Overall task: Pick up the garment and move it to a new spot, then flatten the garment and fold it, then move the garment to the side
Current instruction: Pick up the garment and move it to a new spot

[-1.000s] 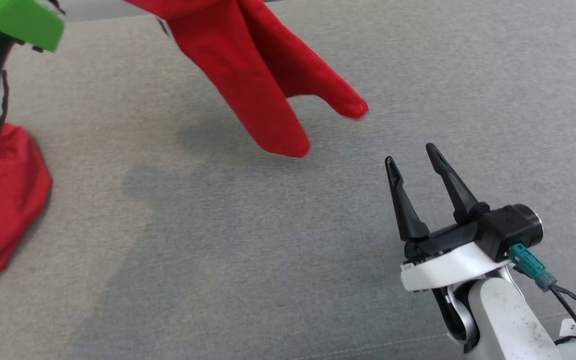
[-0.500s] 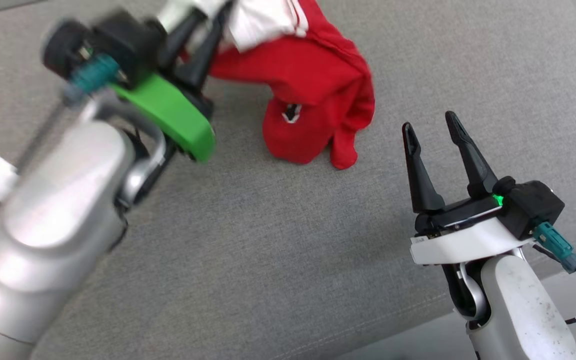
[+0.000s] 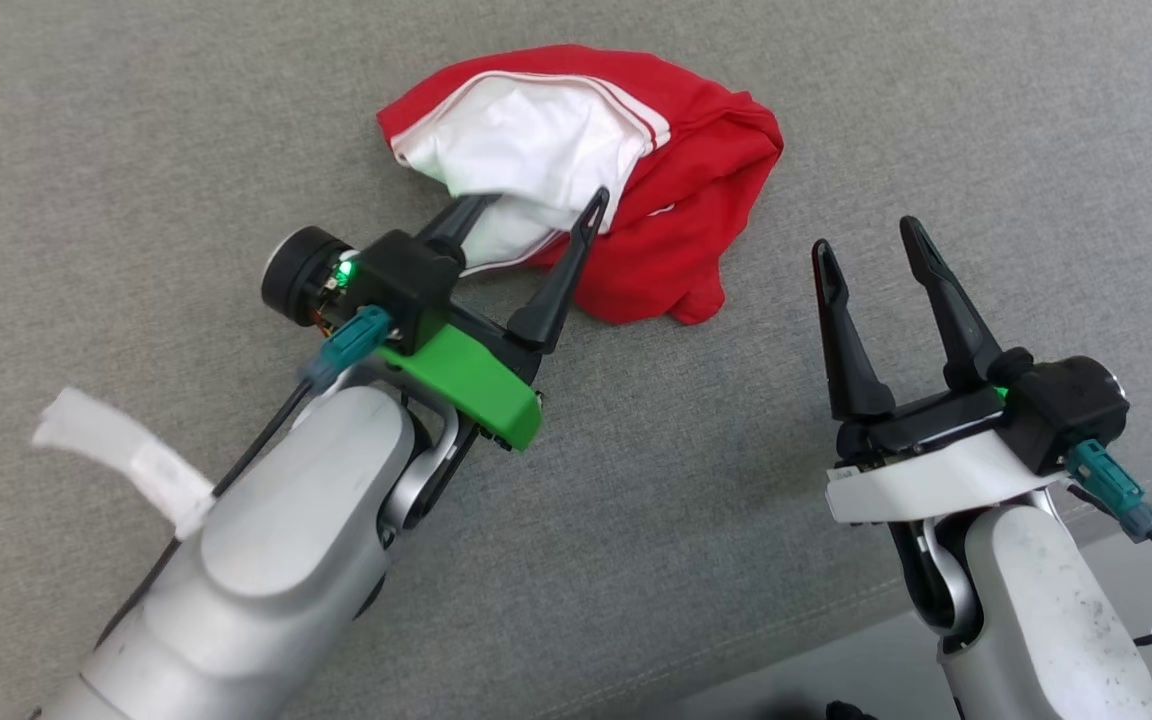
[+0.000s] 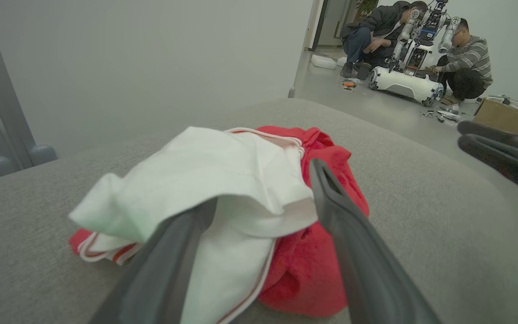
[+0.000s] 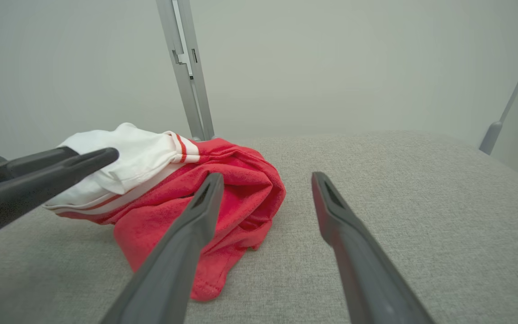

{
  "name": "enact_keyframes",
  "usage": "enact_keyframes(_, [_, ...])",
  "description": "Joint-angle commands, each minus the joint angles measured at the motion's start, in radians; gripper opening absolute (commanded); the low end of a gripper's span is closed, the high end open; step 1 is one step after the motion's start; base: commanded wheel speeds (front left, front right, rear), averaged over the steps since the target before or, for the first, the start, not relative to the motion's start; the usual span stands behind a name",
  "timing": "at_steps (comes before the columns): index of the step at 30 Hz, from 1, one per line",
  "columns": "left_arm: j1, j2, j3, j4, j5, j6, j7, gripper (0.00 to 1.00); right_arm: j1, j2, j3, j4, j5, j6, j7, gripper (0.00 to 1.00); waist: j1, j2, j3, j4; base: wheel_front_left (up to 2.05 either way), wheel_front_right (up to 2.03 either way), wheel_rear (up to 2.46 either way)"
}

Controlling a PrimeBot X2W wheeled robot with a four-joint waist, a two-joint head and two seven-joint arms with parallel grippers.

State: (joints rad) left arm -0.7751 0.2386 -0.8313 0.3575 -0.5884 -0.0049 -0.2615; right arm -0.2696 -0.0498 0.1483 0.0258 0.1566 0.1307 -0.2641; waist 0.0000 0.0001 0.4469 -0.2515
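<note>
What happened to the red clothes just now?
The left gripper brought the hanging garment down onto the grey cushion and opened, letting it go; it now lies in a crumpled heap. The right gripper stayed open and empty.

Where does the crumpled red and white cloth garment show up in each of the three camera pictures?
Head view: red and white cloth garment at upper centre, on the grey fabric surface.
Left wrist view: garment in the centre, low.
Right wrist view: garment left of centre.
Shared landmark: the open left gripper at the garment's white side.
</note>
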Motion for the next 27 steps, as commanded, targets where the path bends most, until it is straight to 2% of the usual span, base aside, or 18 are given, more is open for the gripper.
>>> enact_keyframes(1, [0.054, 0.002, 0.043, -0.046, 0.034, 0.01, -0.004, 1.0, 0.016, -0.001, 0.004, 0.007, -0.012, 0.0, -0.001, 1.0, 0.0, -0.0001, -0.057, 0.047, 0.0, 0.0, 0.0])
enact_keyframes(8, [0.321, 0.011, 0.281, -0.301, 0.157, 0.049, -0.003, 1.0, 0.059, -0.002, 0.017, 0.029, -0.042, 0.0, -0.001, 1.0, 0.0, -0.0001, -0.181, 0.127, 0.0, 0.0, 0.0])
enact_keyframes(12, [0.487, -0.023, 0.428, -0.37, 0.168, 0.057, -0.003, 1.0, 0.086, -0.002, 0.023, 0.038, -0.054, 0.0, -0.001, 1.0, 0.0, -0.0001, -0.24, 0.17, 0.0, 0.0, 0.0])
enact_keyframes(15, [0.586, -0.049, 0.526, -0.399, 0.221, 0.038, -0.003, 1.0, 0.103, -0.002, 0.025, 0.043, -0.056, 0.0, -0.001, 1.0, 0.0, -0.0001, -0.274, 0.195, 0.0, 0.0, 0.0])
enact_keyframes(21, [0.765, -0.148, 0.729, -0.424, 0.303, -0.025, -0.003, 1.0, 0.145, -0.001, 0.025, 0.056, -0.054, 0.0, -0.001, 1.0, 0.0, -0.0001, -0.334, 0.22, 0.0, 0.0, 0.0])
enact_keyframes(27, [0.887, -0.184, 0.833, -0.404, 0.37, -0.074, -0.003, 1.0, 0.199, -0.001, 0.016, 0.073, -0.058, 0.0, -0.001, 1.0, 0.0, -0.0001, -0.387, 0.224, 0.0, 0.0, 0.0])
